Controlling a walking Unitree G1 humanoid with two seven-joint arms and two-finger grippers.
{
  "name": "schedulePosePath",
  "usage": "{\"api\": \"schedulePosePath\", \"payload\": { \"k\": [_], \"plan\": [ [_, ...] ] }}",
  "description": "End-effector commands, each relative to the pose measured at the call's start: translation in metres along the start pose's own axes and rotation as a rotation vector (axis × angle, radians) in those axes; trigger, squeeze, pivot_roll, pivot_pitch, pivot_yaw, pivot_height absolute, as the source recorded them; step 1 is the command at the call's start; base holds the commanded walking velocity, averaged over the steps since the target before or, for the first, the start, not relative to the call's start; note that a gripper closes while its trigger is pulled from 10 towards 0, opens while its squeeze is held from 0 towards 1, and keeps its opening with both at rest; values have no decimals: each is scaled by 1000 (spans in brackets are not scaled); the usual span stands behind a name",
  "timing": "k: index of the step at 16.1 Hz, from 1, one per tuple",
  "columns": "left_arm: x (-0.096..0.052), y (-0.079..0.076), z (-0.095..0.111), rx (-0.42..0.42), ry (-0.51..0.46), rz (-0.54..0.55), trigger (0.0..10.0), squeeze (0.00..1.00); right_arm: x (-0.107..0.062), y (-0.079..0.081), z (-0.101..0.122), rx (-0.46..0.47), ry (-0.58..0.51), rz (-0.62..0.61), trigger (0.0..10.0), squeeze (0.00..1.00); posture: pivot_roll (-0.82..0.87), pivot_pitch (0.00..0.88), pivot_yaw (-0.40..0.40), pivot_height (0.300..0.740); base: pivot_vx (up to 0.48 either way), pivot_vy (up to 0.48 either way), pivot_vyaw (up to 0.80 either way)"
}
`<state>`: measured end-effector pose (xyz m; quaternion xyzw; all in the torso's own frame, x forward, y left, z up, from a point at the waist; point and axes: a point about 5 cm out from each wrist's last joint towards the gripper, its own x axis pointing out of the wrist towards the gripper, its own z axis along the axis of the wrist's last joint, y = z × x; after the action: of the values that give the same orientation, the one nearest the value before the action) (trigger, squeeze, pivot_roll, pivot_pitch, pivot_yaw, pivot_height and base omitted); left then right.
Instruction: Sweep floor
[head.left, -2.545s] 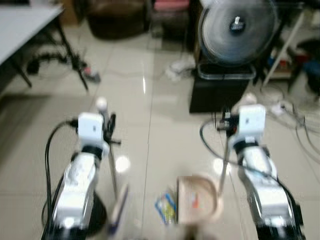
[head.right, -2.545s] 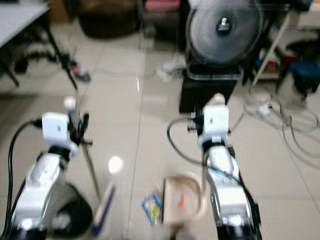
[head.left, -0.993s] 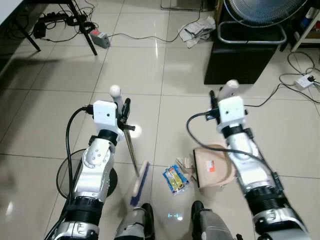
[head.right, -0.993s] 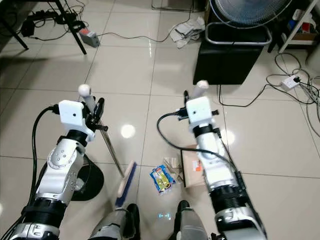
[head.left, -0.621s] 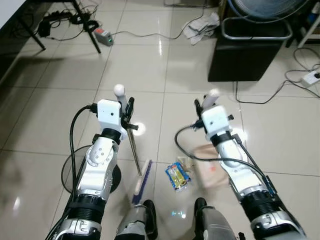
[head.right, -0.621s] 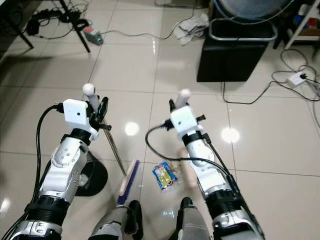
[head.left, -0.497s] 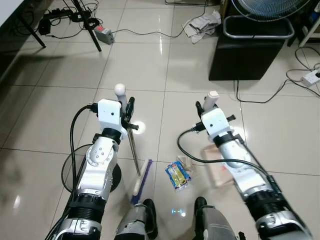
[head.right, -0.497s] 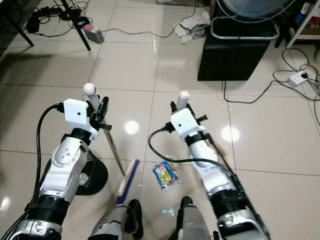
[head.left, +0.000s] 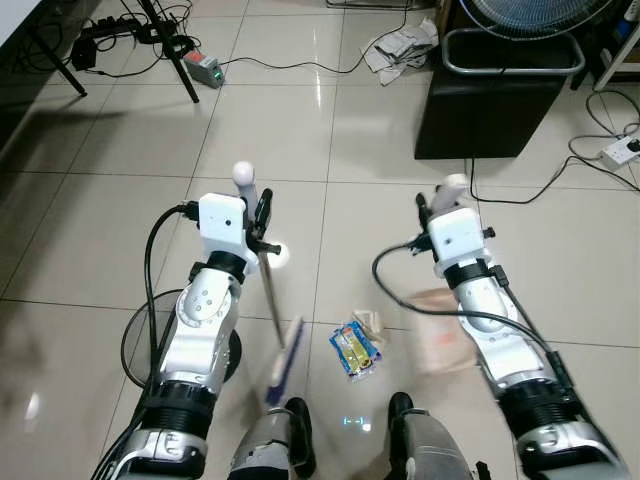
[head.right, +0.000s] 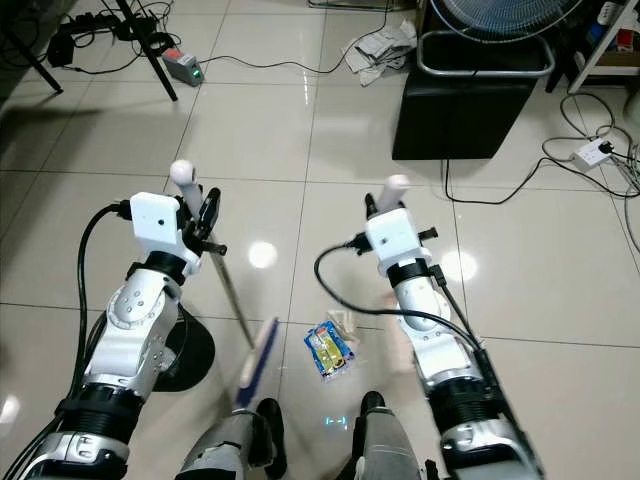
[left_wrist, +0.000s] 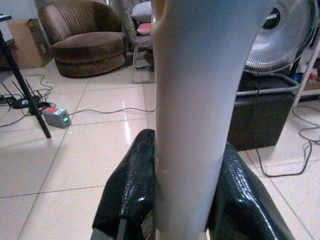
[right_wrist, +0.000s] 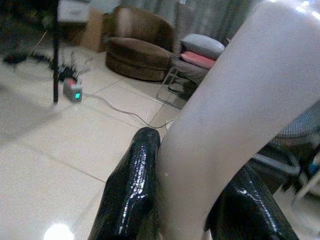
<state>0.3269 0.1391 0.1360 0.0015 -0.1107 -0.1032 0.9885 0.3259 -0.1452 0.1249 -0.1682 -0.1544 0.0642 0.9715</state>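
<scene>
The broom handle (left_wrist: 192, 100) is clamped between the 2 black fingers (left_wrist: 131, 185) of the left claw (head.left: 262, 215), and the blurred brush head (head.left: 284, 360) is seen low on the tiled floor (head.left: 120, 200), near the robot's feet. The pale dustpan handle (right_wrist: 220, 125) is gripped by the right claw (head.left: 425, 208), with the blurred dustpan (head.left: 440, 335) hanging beside the right arm. A snack wrapper (head.left: 354, 349) is seen lying on the floor between brush head and dustpan, apart from both.
</scene>
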Motion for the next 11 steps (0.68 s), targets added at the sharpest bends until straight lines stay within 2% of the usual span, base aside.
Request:
{"api": "schedulePosePath", "payload": {
  "k": [1, 2, 3, 4, 7, 8, 10, 11],
  "plan": [
    [-2, 4, -5, -28, 16, 22, 10000, 0, -2, 5, 2, 57, -25, -3, 10000, 0, 35, 298, 115, 740, 0, 0, 0],
    [-2, 4, -7, -57, 30, 32, 10000, 0, -2, 16, 4, 85, -38, 25, 10000, 0, 37, 299, 115, 740, 0, 0, 0],
    [-2, 3, -8, -63, 33, 32, 10000, 0, -2, 20, 5, 84, -40, 38, 10000, 0, 37, 298, 118, 740, 0, 0, 0],
    [-1, -1, -11, -78, 47, 24, 10000, 0, -4, 35, 4, 71, -34, 87, 10000, 0, 39, 294, 118, 740, 0, 0, 0],
    [7, -13, -14, -126, 54, -1, 10000, 0, -11, 51, 1, 75, -19, 134, 10000, 0, 37, 292, 118, 740, 0, 0, 0],
    [9, -17, -13, -152, 48, -11, 10000, 0, -12, 52, 1, 81, -15, 136, 10000, 0, 33, 291, 119, 740, 0, 0, 0],
    [16, -29, -6, -279, 3, -38, 10000, 0, -15, 51, -2, 86, -2, 129, 10000, 0, 29, 287, 119, 740, 0, 0, 0],
    [17, -30, -3, -314, -10, -39, 10000, 0, -15, 51, -3, 86, 1, 124, 10000, 0, 29, 287, 119, 740, 0, 0, 0]
  ]
}}
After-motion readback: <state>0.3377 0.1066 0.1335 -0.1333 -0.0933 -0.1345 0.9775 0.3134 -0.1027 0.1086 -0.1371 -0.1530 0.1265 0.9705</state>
